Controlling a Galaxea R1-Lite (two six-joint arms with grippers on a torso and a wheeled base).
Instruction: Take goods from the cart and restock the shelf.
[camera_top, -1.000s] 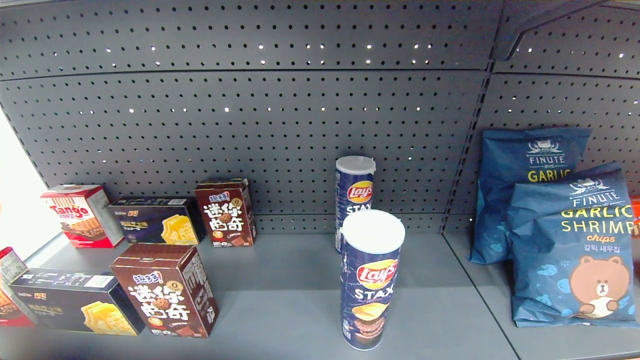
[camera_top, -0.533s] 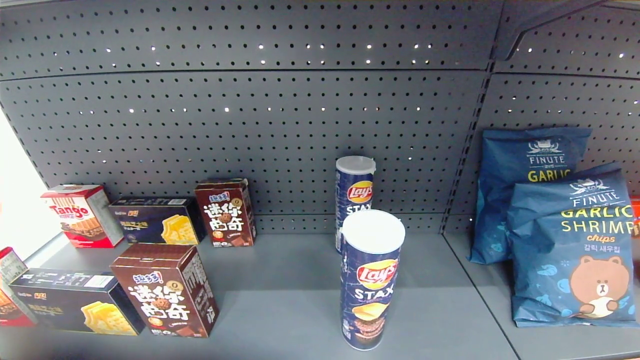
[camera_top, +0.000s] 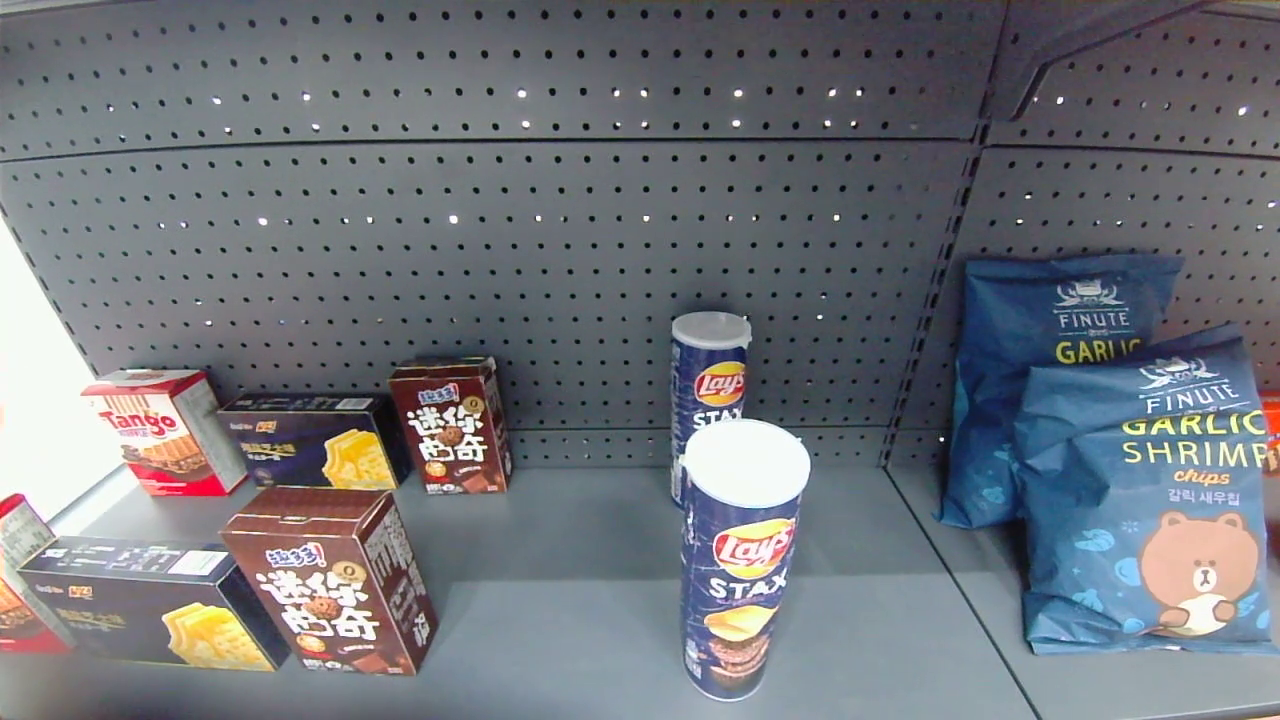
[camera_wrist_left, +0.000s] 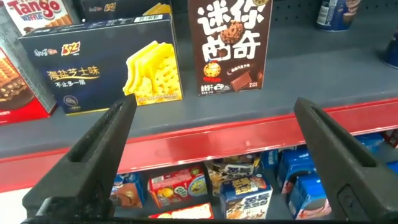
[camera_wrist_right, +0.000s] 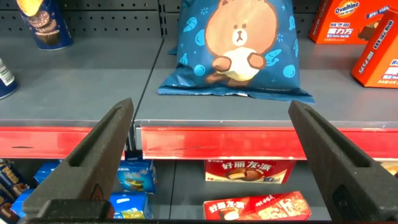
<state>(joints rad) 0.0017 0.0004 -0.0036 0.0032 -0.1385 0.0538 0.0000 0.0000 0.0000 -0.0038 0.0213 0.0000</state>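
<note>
We found both claws empty. The left claw was spread wide in front of the red front edge of the shelf, facing the front cookie box and the dark cracker box beside it. The right claw was spread just as wide, with nothing between its fingers, and faced the front chip bag standing on the shelf.

The goods stood on the shelf in groups. At the left were a red wafer box and the cracker and cookie boxes, in two rows. In the middle, the front can stood just ahead of the rear can. At the right, the rear chip bag leaned on the back panel behind the front one. Bare shelf lay between the boxes and the cans, and between the cans and the bags.

We judged the restocking partly done. Several goods were placed and those gaps still had room. With nothing gripped, a fresh fetch from the cart seemed due.
</note>
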